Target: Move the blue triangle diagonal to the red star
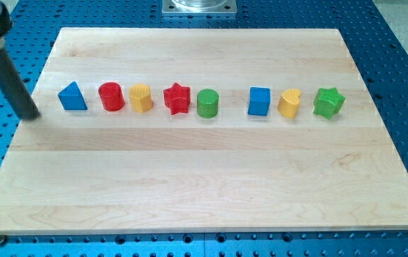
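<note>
Blue triangle block [73,96] sits at the frame's left end of a row on the wooden bench [190,178], near my tip [33,115], which stands just left of it, apparently apart. Red star block [177,98] lies three places right. Push from the triangle's upper side, steering it below the row, clear of the red cylinder [111,96]. No jawed end effector exists; the rod's top is cut off.
</note>
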Action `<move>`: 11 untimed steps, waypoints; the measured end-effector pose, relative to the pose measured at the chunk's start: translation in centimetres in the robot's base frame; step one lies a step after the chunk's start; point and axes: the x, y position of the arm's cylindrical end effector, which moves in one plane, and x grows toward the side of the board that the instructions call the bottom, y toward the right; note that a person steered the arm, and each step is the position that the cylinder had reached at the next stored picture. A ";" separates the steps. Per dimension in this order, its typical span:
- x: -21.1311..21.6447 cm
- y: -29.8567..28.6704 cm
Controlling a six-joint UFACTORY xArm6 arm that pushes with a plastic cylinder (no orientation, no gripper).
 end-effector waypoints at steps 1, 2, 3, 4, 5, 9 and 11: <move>-4.1 4.1; -10.1 4.1; -10.1 4.1; -9.8 4.1; -9.5 3.8; -12.8 22.4; -17.1 7.1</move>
